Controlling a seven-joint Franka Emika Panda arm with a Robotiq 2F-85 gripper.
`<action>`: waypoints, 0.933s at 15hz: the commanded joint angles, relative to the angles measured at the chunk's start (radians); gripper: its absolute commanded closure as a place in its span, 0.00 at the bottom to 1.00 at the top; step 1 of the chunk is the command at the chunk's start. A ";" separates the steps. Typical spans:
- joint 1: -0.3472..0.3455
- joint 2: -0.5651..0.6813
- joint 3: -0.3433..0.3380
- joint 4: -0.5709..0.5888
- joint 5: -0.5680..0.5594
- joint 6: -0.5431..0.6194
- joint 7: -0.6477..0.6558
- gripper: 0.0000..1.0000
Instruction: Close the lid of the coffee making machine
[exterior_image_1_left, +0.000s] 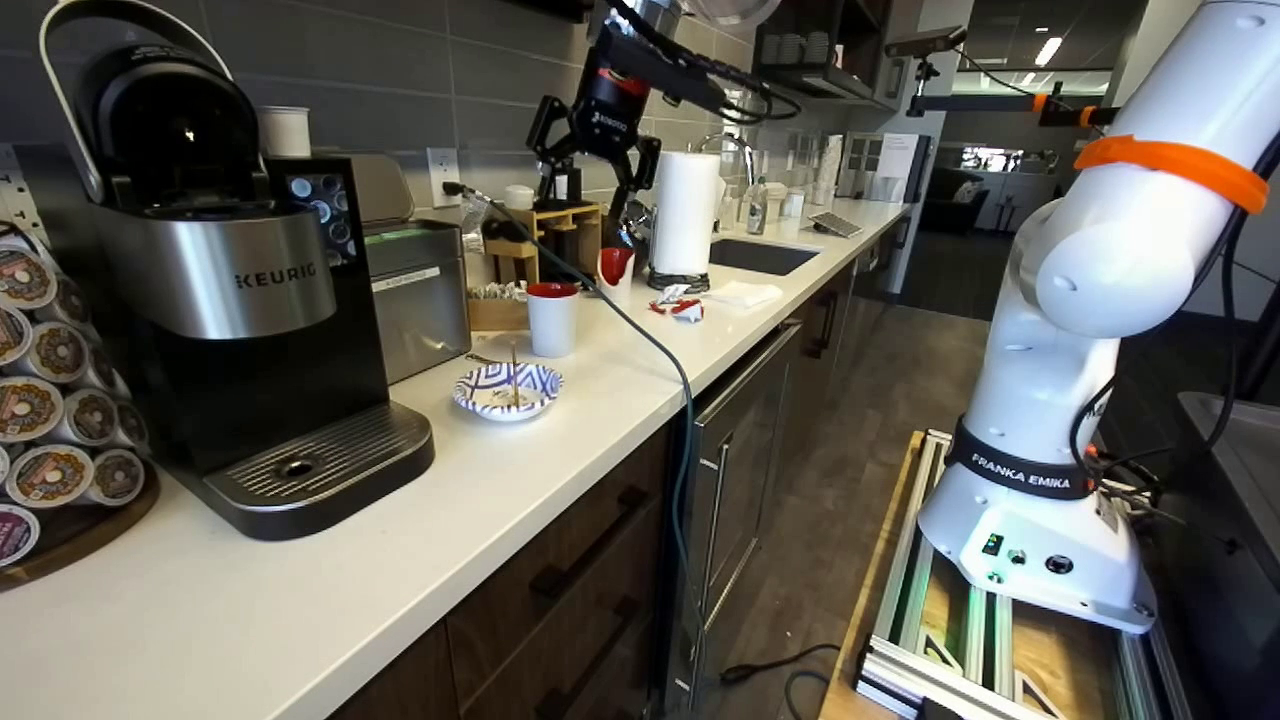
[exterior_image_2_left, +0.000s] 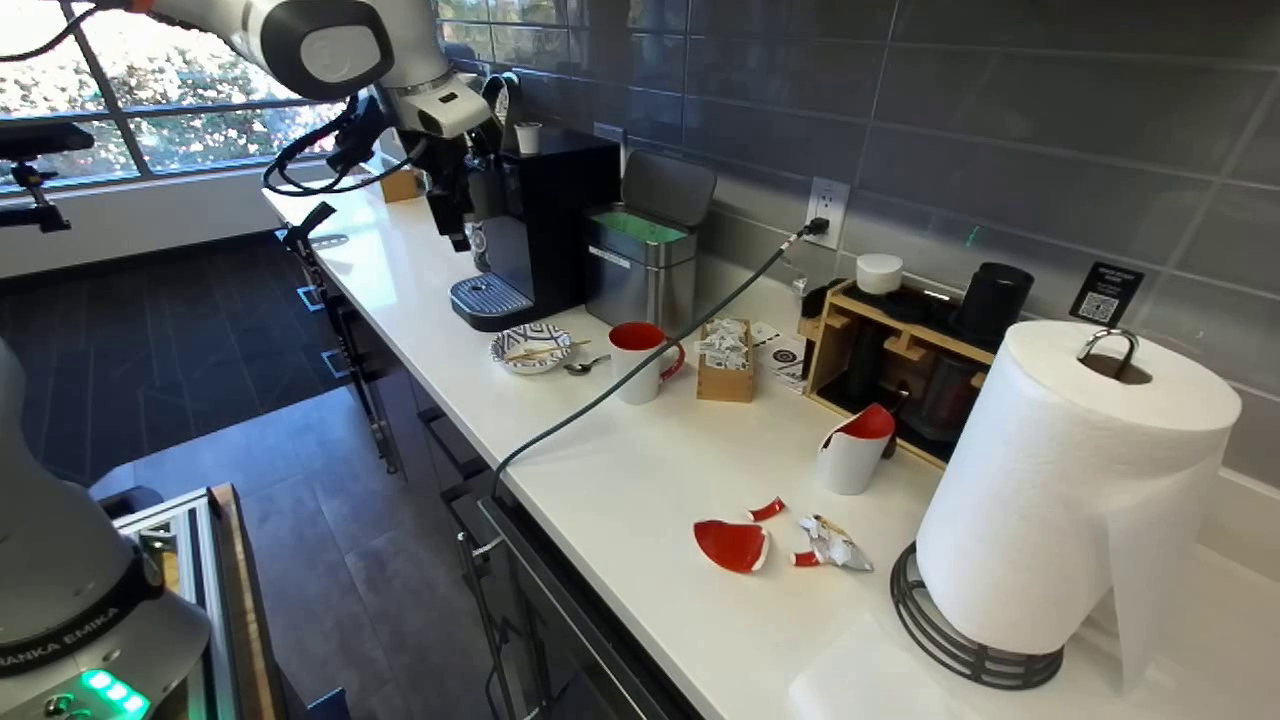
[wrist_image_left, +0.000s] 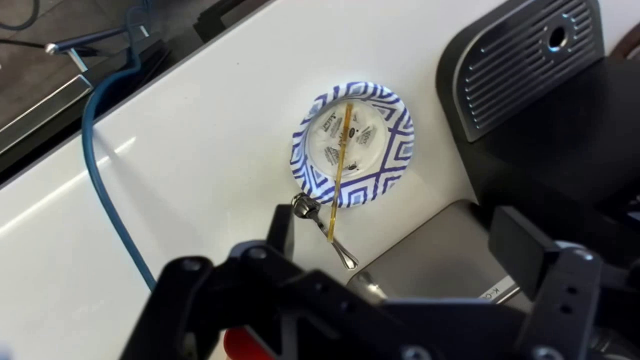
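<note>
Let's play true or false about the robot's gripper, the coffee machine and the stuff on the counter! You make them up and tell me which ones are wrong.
1. The lid of the coffee machine is up. True.
2. The gripper is shut. False: it is open.
3. A small cup stands on top of the coffee machine. True.
4. The paper towel roll lies on its side. False: it stands upright.
5. A thin stick pokes out of the patterned bowl. True.

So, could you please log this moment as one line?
lid: raised | coffee making machine: on counter | gripper: open, empty, apart from lid | closing: not done
</note>
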 joint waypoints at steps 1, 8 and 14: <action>0.003 0.003 -0.003 0.003 0.014 0.014 0.021 0.00; 0.065 0.025 -0.075 -0.006 0.328 0.213 -0.078 0.00; 0.133 0.026 -0.135 0.003 0.488 0.257 -0.532 0.00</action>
